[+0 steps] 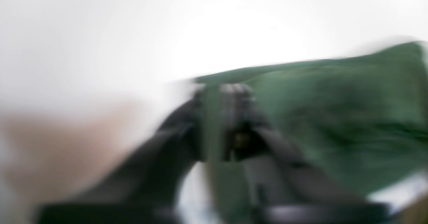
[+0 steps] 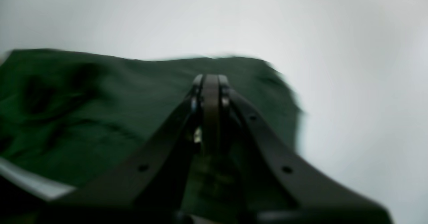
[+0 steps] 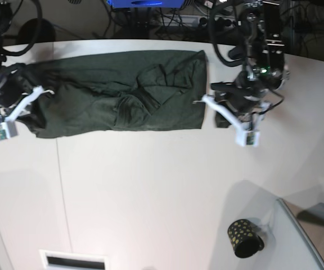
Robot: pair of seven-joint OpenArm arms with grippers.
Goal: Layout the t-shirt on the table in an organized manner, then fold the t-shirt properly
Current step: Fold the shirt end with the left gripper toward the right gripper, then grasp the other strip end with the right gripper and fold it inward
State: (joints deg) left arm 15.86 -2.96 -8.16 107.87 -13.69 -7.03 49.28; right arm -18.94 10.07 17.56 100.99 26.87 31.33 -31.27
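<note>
Since the t-shirt (image 3: 117, 93), spread across the table's (image 3: 151, 185) upper left, looks thin and limp, we favour hem corners; neither left gripper (image 1: 222, 90) nor right gripper (image 2: 210, 78) pinches fabric now.

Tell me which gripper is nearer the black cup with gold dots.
The left gripper, at the t-shirt end on the base view's right, the cup side. The right gripper is at the opposite end, farther away.
</note>
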